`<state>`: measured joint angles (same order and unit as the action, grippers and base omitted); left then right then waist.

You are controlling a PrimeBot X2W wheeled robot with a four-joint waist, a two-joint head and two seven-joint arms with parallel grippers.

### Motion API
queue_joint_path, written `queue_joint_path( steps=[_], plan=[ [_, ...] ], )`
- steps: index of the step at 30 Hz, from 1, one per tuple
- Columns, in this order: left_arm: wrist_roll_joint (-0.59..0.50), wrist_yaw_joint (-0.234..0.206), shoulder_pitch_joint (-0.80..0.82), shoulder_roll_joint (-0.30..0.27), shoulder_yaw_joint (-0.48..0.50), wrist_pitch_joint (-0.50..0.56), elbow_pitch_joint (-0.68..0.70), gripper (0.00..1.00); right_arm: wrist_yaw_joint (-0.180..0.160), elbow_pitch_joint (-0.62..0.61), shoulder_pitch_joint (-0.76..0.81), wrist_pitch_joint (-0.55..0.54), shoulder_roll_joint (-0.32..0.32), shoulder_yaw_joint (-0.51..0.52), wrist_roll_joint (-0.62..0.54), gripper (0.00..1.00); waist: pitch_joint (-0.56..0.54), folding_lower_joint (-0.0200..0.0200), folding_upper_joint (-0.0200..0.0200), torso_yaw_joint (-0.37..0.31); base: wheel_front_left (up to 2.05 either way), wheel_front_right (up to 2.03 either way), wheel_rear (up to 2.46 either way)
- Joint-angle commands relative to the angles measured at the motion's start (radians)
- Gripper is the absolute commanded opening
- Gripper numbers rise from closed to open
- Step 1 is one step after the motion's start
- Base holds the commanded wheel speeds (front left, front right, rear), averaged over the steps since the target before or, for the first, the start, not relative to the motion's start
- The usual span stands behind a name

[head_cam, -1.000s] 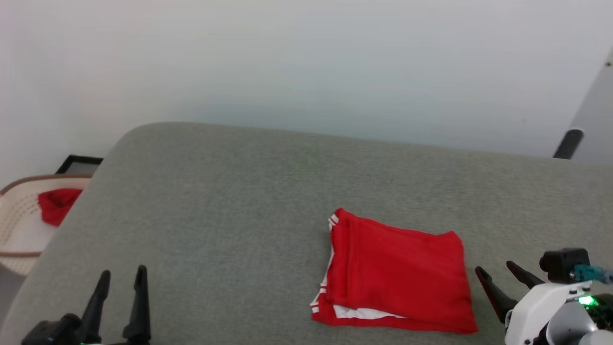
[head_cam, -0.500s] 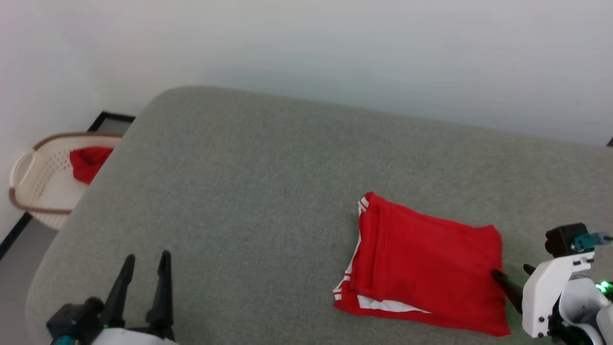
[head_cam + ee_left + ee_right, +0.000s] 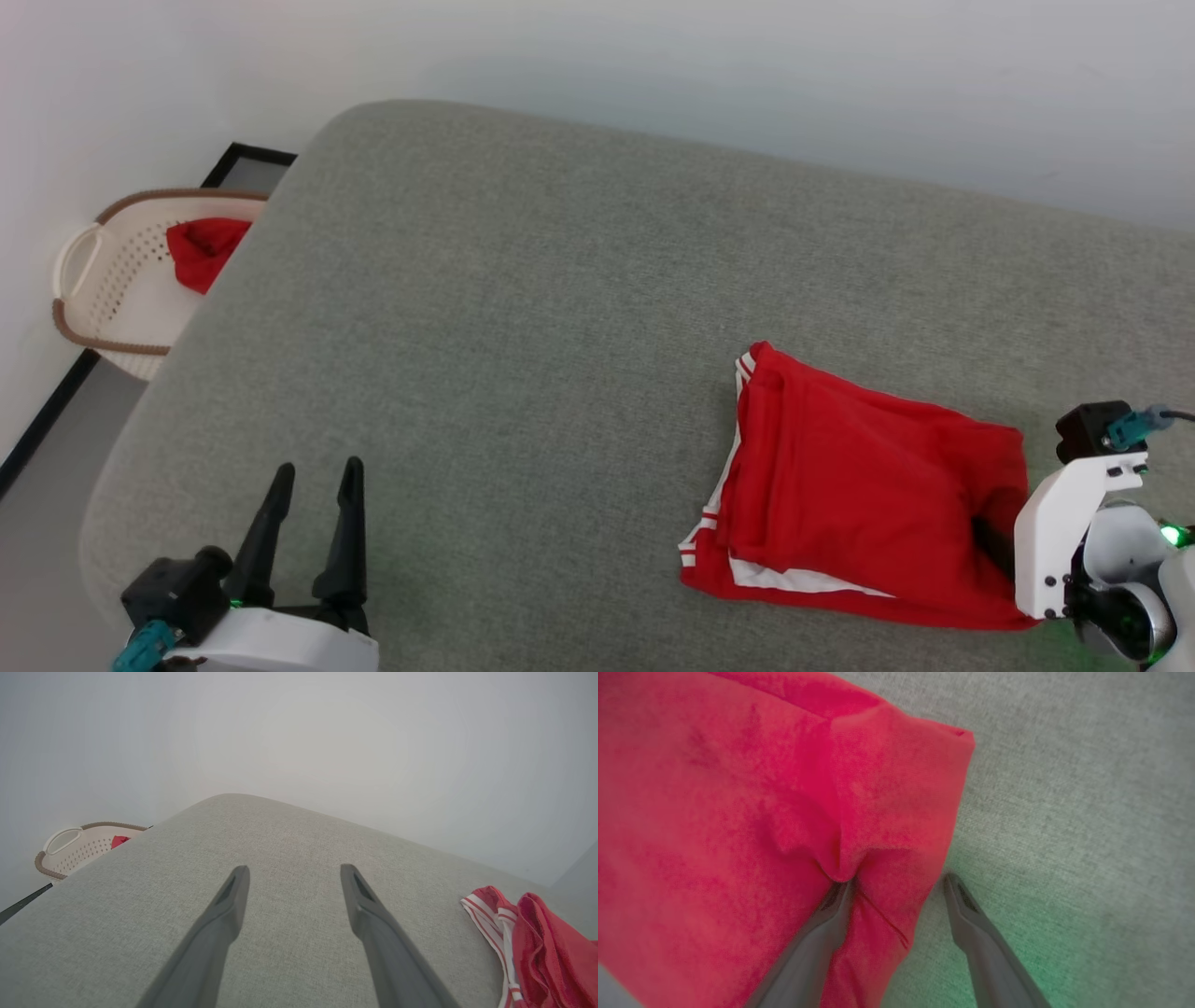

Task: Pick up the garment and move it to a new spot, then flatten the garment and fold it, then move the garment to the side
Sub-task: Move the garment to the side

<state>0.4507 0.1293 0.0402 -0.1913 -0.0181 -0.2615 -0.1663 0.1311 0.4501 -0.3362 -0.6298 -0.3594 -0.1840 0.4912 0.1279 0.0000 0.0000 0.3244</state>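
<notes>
Over the grey padded surface (image 3: 523, 308), both my jaws stand wide apart.
At lower left my left jaws point forward over bare fabric, holding nothing; the folded red garment (image 3: 859, 485) lies flat at right; my right jaws straddle its right edge, one finger (image 3: 817, 938) tucked under a fold, the other over bare surface.

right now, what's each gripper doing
Left gripper: open, holding nothing.
Right gripper: open, fingers astride the garment edge, not yet gripping it.
</notes>
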Motion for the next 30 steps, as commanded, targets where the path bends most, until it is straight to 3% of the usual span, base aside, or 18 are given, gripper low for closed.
queue_joint_path(
  steps=[1, 2, 16, 30],
  plan=[
    [0.007, 0.002, 0.006, 0.004, 0.002, -0.004, -0.001, 1.0, -0.001, 0.033, 0.021, -0.016, 0.024, -0.022, -0.001, 0.27, 0.007, 0.0, 0.0, 0.009, 0.0, 0.0, 0.0],
    [0.008, 0.002, 0.007, 0.004, 0.003, -0.004, -0.002, 1.0, -0.001, 0.041, 0.016, -0.025, 0.027, -0.023, 0.003, 0.0, 0.008, 0.0, 0.0, 0.01, 0.0, 0.0, 0.0],
    [-0.001, 0.002, 0.0, 0.004, 0.014, -0.004, 0.002, 1.0, -0.001, -0.034, -0.071, -0.064, -0.068, -0.036, 0.034, 0.0, -0.014, 0.0, 0.0, -0.042, 0.0, 0.0, 0.0],
    [-0.014, 0.002, 0.067, 0.005, -0.028, -0.004, 0.027, 1.0, -0.001, -0.067, -0.207, -0.041, -0.298, -0.082, 0.091, 0.0, 0.035, 0.0, 0.0, -0.16, 0.0, 0.0, 0.0]
  ],
)
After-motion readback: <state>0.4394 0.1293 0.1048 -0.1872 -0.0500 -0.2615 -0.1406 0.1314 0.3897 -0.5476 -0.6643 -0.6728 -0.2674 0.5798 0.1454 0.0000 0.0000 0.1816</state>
